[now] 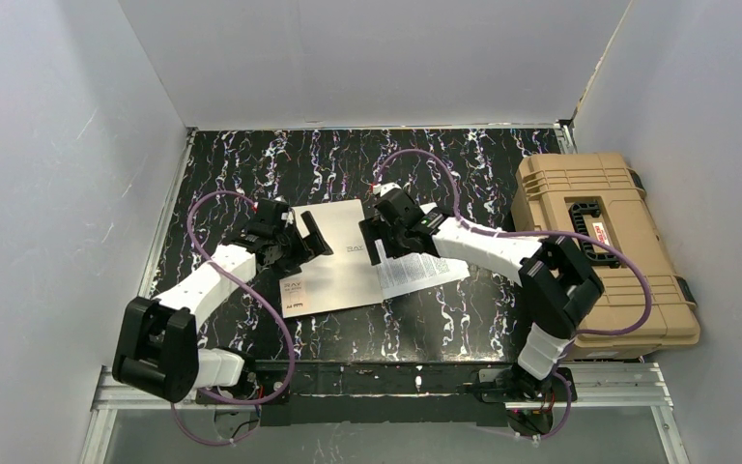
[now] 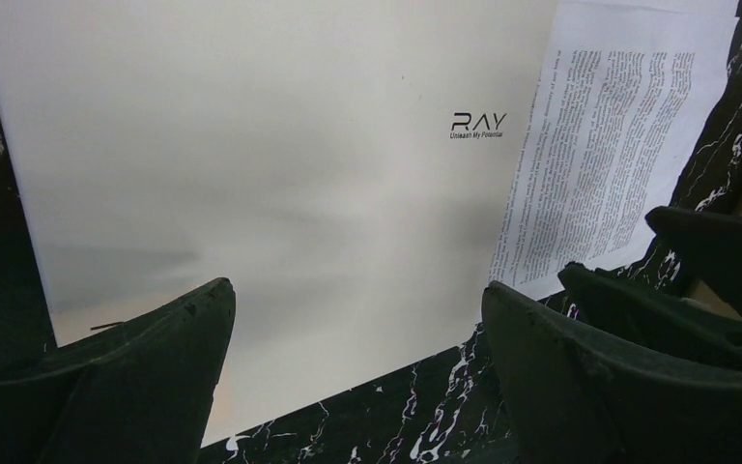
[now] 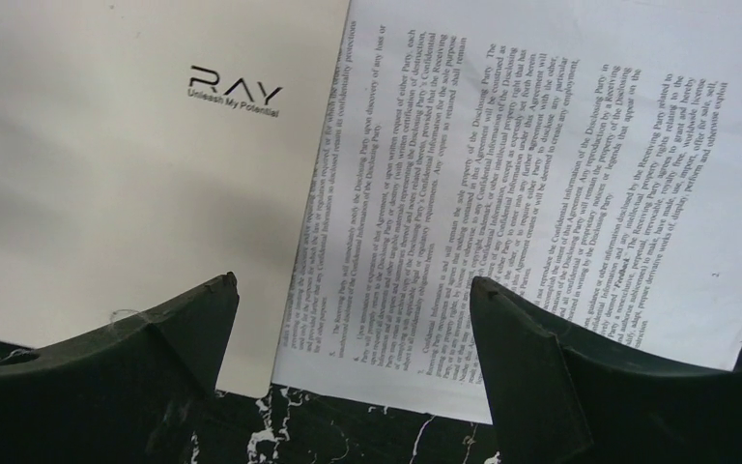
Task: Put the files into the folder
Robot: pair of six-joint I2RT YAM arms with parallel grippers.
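A black tabletop [image 1: 251,164] veined with white and faint purple, like marble, fills the middle. Plain white walls close it in on three sides: a back wall [image 1: 367,58], a left wall [image 1: 48,174] and a right wall [image 1: 705,87], meeting in sharp corners. A tan hard case [image 1: 553,179] with a black handle [image 1: 587,220] lies flat at the tabletop's right edge, just beside the right wall. A silver metal rail [image 1: 628,385] runs along the near edge. The light is soft and even, with dim shadows on the walls.
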